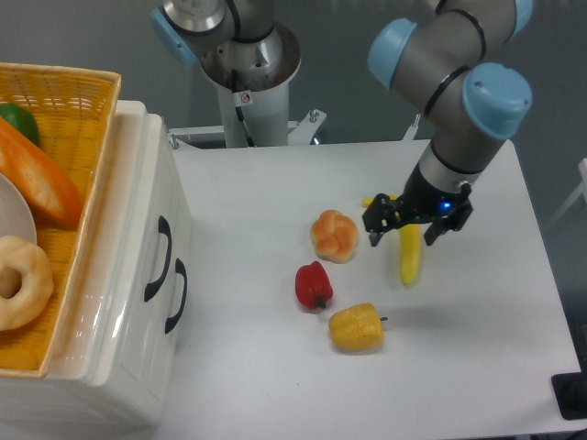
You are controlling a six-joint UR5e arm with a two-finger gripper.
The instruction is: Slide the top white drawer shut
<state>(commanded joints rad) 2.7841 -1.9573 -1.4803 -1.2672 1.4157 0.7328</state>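
The white drawer unit [119, 302] stands at the left with its front facing right. The top white drawer [138, 229] has a curved black handle [158, 258]. The second drawer front below it has its own black handle [176, 295]. Both fronts look about flush with the unit; I cannot tell whether the top one sticks out. My gripper [404, 235] is open, far to the right of the drawers. It hovers over the top end of a yellow banana [410, 258] and holds nothing.
A yellow wicker basket [78, 101] with food sits on top of the unit. On the table lie a bread roll [335, 235], a red pepper [313, 285] and a yellow pepper [357, 327]. The robot base [246, 82] is at the back.
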